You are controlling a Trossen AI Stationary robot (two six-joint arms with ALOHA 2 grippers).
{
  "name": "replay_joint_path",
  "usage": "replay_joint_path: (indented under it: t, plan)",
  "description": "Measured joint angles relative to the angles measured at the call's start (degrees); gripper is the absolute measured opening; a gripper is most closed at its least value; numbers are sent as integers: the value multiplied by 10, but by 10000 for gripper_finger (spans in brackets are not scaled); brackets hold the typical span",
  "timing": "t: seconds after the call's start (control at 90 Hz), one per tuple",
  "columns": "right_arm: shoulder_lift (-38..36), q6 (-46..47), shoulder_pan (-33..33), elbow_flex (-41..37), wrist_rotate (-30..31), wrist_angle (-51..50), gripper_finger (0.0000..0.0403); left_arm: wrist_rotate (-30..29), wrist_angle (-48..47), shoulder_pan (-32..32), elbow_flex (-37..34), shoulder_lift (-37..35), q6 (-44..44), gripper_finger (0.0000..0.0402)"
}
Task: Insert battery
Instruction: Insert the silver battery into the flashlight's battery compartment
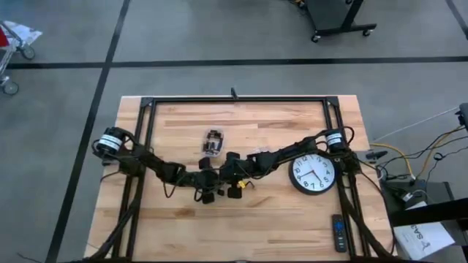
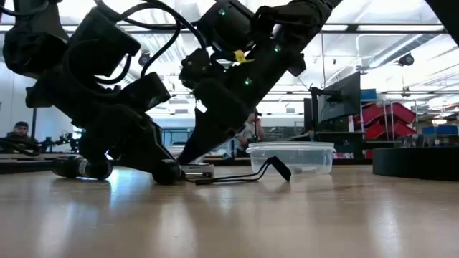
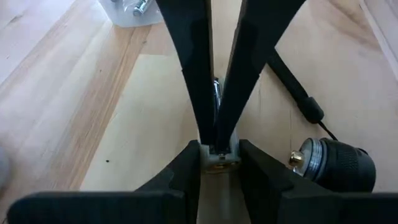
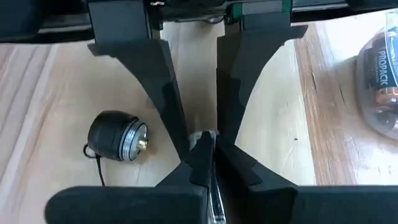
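Observation:
At the table's middle my two grippers meet tip to tip, low over the wood. My right gripper (image 4: pixel 213 163) is shut on a slim silver battery (image 4: pixel 215 202). My left gripper (image 3: pixel 218 155) is shut on a pale battery holder with a brass contact (image 3: pixel 217 160). A black flashlight tail cap (image 3: pixel 336 165) (image 4: pixel 116 137) lies on its side on the table beside them, its strap (image 2: pixel 247 174) trailing away. A dark cylinder (image 2: pixel 80 167) lies on the table under the left arm. My left gripper pinches the pale battery holder between its two fingertips, coming at it low from the table's left. My right gripper pinches the silver battery (image 3: pixel 216 93) between its two fingers, slanting down from the table's right. The fingers lie along the battery. Whether the battery touches the table is hidden by the fingers.
A clear plastic tub (image 1: pixel 212 144) (image 2: pixel 290 158) with spare batteries stands just beyond the grippers. A round wall clock (image 1: pixel 314 173) lies at the right, with a remote (image 1: pixel 338 232) near the front right edge. Black frame rails (image 1: pixel 234 100) border the table.

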Motion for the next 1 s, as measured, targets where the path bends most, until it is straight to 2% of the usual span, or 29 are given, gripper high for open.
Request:
replay_joint_path:
  t: [0.422, 0.722, 1.0]
  plan:
    - [-16, -5, 2, 29, 0, -4, 0, 0, 0, 0, 0, 0, 0, 75]
    - [20, 6, 4, 28, -1, 0, 0, 0, 0, 0, 0, 0, 0, 76]
    - [21, 6, 4, 28, -1, -2, 0, 0, 0, 0, 0, -1, 0, 105]
